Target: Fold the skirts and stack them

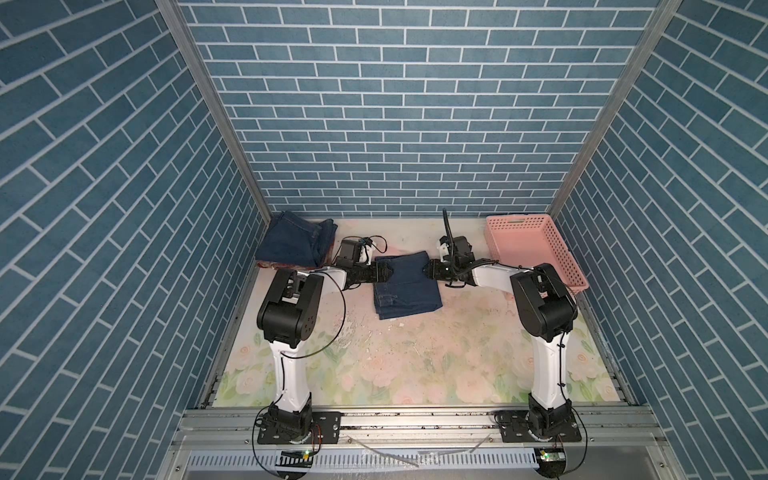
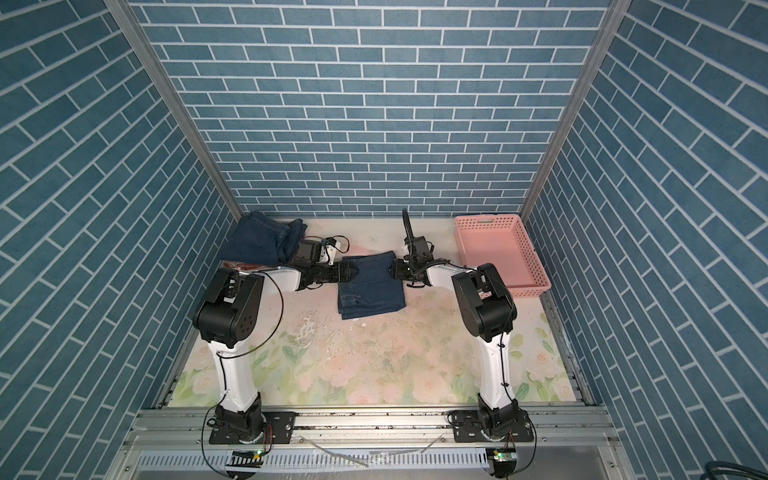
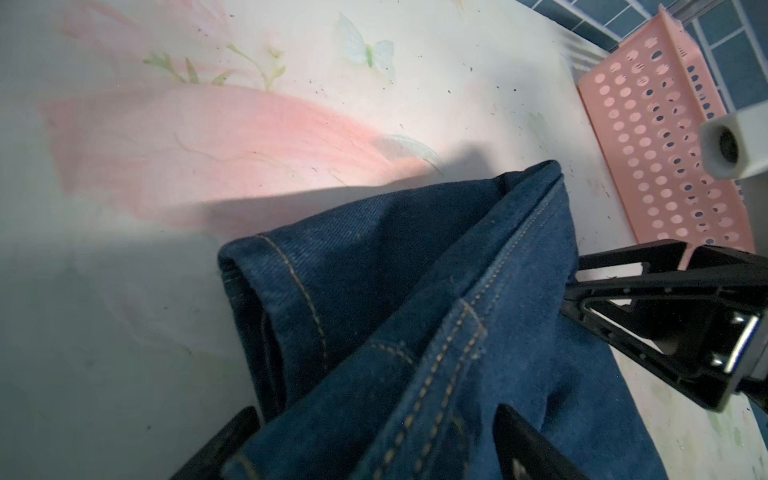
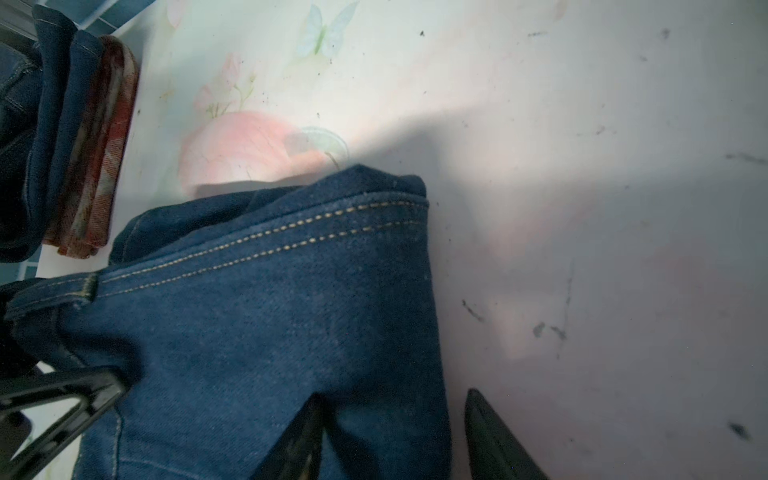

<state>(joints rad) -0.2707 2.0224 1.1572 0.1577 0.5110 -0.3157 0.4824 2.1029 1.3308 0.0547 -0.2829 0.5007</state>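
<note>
Floral tabletop [image 1: 415, 365] bore the folded denim skirt [image 1: 409, 291]; left gripper [image 1: 387, 273] and right gripper [image 1: 427, 269] straddled its nine and three o'clock edges, jaws apart, unclamped. Pinching, then stacking, seemingly awaited.

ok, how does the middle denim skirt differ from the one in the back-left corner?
Middle denim skirt lies alone on the table; corner denim skirt sits on the plaid skirt. Middle one has the left hand and right hand at its edges; corner one is untouched. Both: folded dark blue denim.
</note>
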